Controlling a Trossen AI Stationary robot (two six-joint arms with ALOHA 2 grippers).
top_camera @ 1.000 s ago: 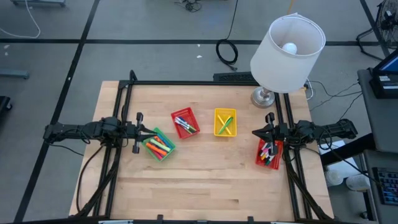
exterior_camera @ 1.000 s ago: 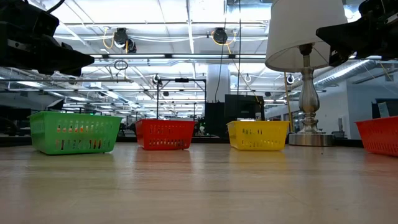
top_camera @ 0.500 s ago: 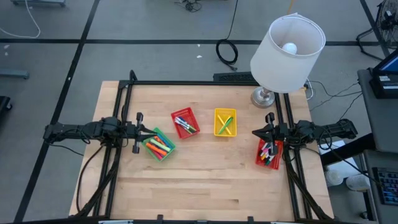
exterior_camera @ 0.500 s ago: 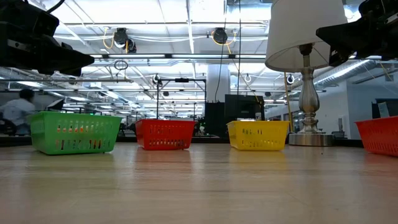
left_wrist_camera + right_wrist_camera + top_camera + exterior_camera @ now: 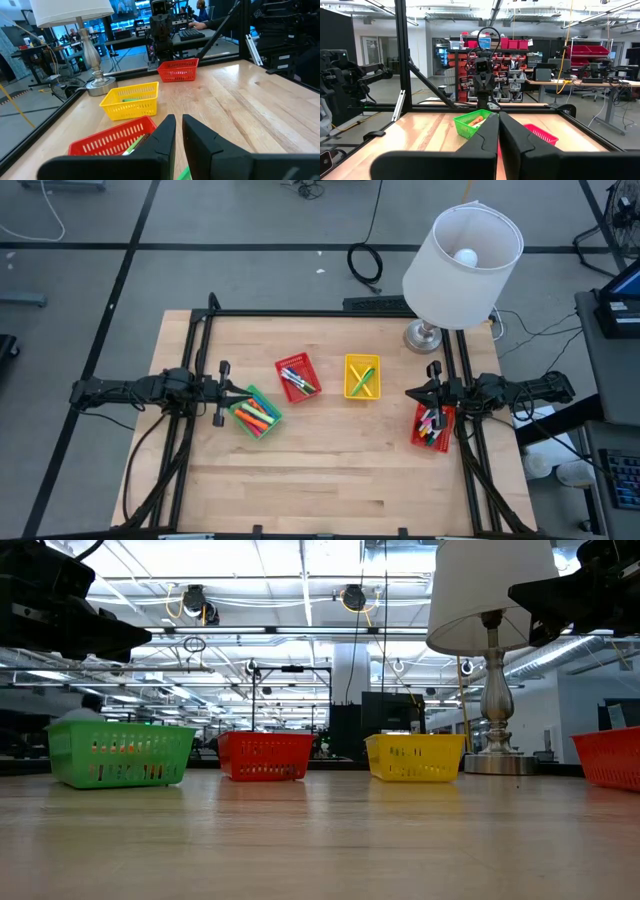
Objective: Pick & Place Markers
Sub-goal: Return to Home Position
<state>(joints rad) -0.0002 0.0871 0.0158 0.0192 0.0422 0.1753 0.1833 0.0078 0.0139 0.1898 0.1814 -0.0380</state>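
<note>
A wooden counter (image 5: 330, 470) under a lamp (image 5: 462, 250) carries four baskets. The markers (image 5: 255, 417) lie inside the green basket (image 5: 120, 755), red basket (image 5: 265, 755), yellow basket (image 5: 415, 757) and second red basket (image 5: 610, 755). The left gripper (image 5: 178, 120) hangs beside the green basket, jaws slightly open. The right gripper (image 5: 498, 116) hangs beside the second red basket, jaws together.
</note>
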